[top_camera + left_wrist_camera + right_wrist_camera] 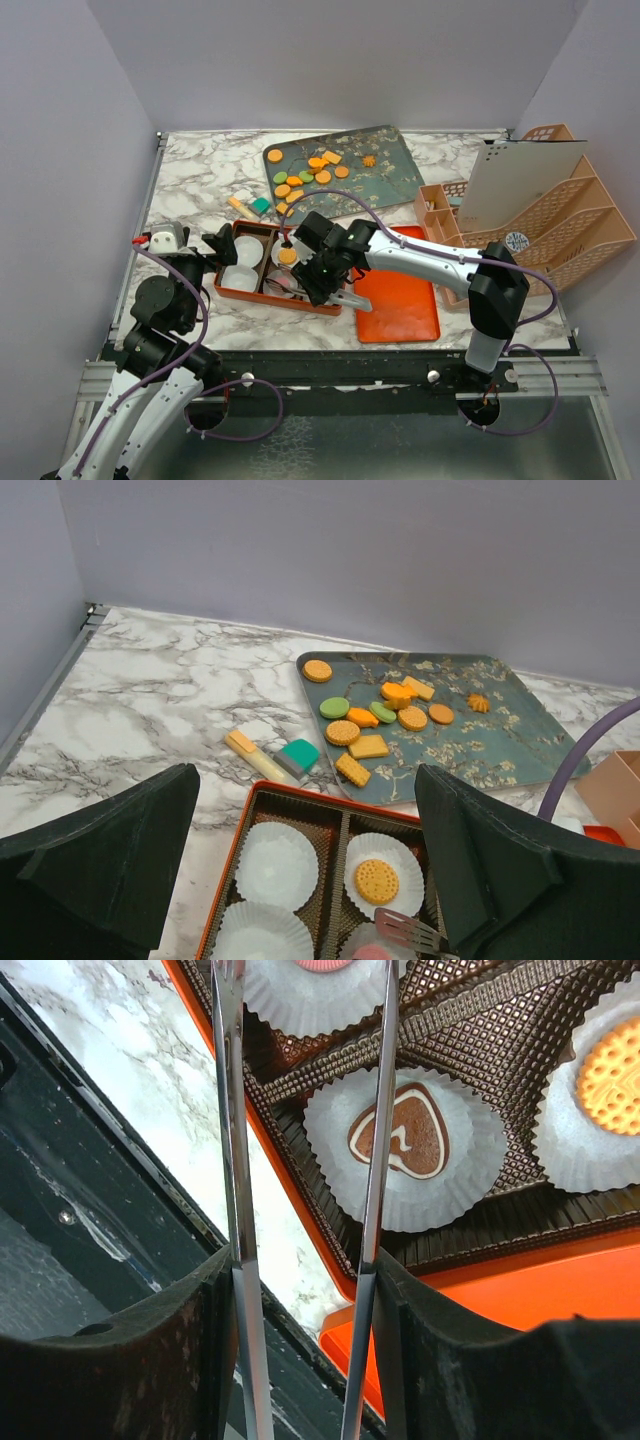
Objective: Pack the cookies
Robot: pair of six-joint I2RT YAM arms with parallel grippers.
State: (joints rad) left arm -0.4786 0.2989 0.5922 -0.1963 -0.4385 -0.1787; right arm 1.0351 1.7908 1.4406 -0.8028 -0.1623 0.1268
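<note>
Marble table bears the box. The right gripper pinches tongs, their arms parted above the heart cookie, which lies in its cup. Best to lift straight up, sparing the paper. The left gripper gapes wide; loose cookies lie at twelve o'clock.

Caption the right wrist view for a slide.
Open tongs hover above a heart cookie in its paper cup, inside the box.

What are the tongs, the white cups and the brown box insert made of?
Tongs: metal, likely polished steel; the thin blades are mirror-bright. Cups: white paper, matte, with fine pleated walls. Box insert: probably thin moulded plastic, glossy dark brown; its embossed diamond grid catches highlights, though coated card is possible.
</note>
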